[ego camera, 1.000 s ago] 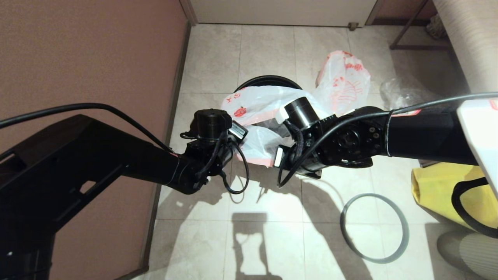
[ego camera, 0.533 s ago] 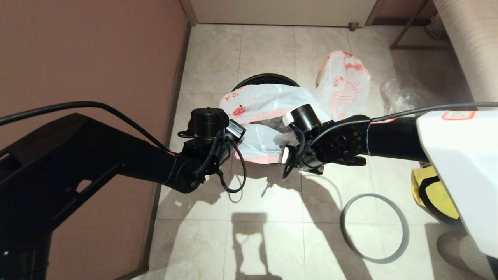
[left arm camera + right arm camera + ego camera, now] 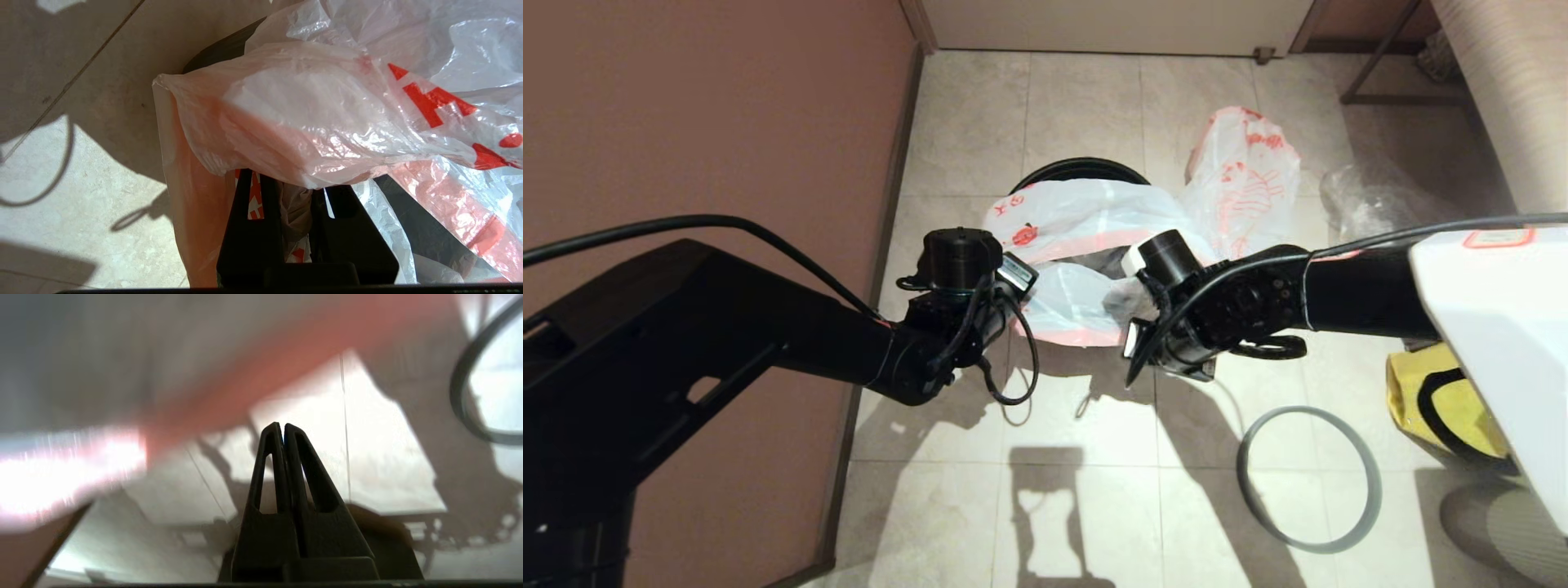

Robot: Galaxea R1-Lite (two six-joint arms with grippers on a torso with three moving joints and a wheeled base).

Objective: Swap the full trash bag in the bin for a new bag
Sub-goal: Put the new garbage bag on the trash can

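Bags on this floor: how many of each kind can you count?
White bags with red print: 2, the new bag draped over the bin and the full trash bag beside it.
Clear bags: 1.
Yellow bags: 1.
Total: 4.

Head camera looks steeply down at the floor (image 3: 1086, 106); both wrist cameras sit close above that same floor.

White new bag (image 3: 1078, 216) with red characters, black bin (image 3: 1086, 169).
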